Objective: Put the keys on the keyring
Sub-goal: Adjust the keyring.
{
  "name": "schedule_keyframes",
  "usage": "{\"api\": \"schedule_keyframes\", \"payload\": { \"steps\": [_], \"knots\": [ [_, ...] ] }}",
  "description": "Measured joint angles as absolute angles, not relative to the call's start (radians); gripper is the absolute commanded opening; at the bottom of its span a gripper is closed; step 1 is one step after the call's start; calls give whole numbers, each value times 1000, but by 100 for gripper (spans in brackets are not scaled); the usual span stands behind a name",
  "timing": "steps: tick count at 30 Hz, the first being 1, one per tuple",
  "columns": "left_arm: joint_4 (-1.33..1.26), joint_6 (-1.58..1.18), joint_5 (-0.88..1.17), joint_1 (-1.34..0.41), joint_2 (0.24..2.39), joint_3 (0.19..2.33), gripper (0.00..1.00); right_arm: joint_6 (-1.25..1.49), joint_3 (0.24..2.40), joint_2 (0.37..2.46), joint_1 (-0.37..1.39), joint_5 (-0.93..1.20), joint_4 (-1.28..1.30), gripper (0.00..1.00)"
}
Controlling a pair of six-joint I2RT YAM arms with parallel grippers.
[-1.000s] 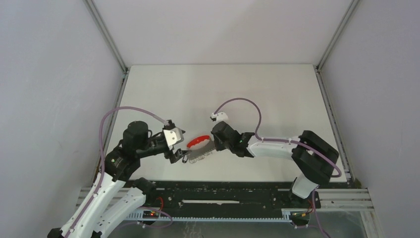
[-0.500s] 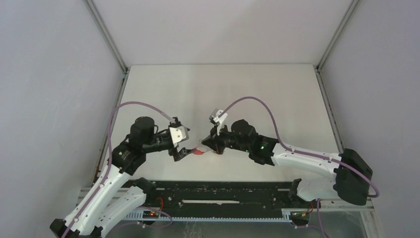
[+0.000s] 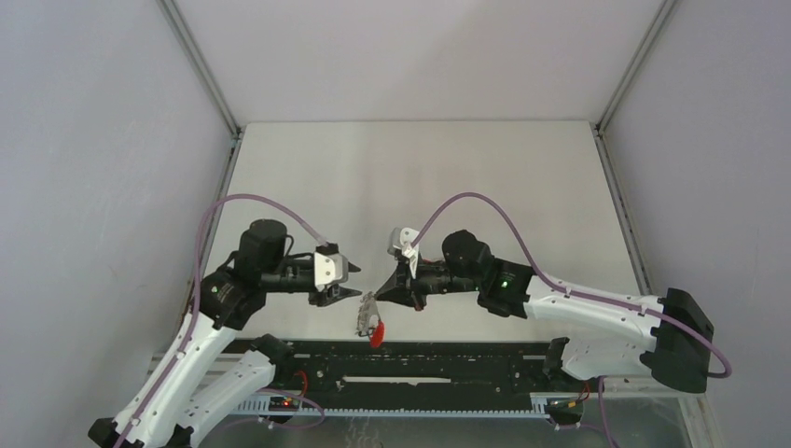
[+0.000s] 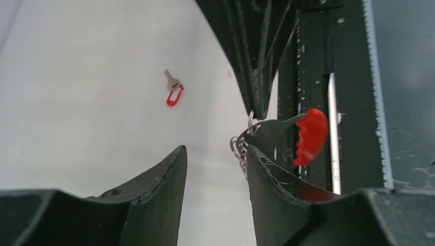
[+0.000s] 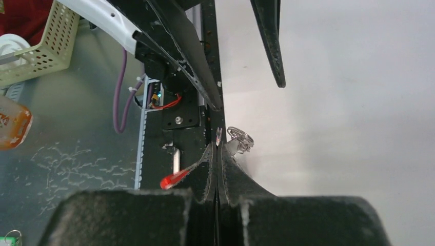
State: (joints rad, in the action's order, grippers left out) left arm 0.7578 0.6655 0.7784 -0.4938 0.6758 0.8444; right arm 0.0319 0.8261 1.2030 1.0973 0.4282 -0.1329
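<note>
Handling: treat the keys (image 3: pixel 367 315) as light, stiff and slick. They are thin metal, likely to swing and twist at the least nudge. The red strap (image 3: pixel 376 332) looks soft and bendy.
Location: the silvery cluster and its strap sit in the lower centre of the overhead view, just below the gap between the two grippers and near the black rail (image 3: pixel 420 359).
Right gripper (image 5: pixel 217 146): the jaws are pressed together on a thin metal edge at their tips, which you may judge to be part of the keyring (image 5: pixel 240 138). Its wire coil shows just right of the tips, and the strap trails off to the lower left.
Left gripper (image 4: pixel 215 151): the jaws stand partly apart with only bare table (image 4: pixel 77 102) showing between them. The cluster lies just beside the right-hand finger, not inside the gap.
Where to hold: take a key by its flat faces, close to the head. An edge would probably slide out of the pads.
Risk: the wire ring is springy and fine, so a hard squeeze may bend it or flick it away.
Elsewhere: a lone key (image 4: pixel 169 77) with a small red loop (image 4: pixel 174 96) lies on the table at the upper centre-left of the left wrist view, well apart from both grippers.
</note>
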Motion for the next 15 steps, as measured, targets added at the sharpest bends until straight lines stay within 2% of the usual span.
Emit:
{"api": "schedule_keyframes", "payload": {
  "steps": [6,15],
  "knots": [
    [835,678,903,-494,661,885,55,32,826,1181,1105,453,-139,0],
    [899,684,950,-494,677,887,47,35,845,1170,1108,466,-180,0]
  ]
}}
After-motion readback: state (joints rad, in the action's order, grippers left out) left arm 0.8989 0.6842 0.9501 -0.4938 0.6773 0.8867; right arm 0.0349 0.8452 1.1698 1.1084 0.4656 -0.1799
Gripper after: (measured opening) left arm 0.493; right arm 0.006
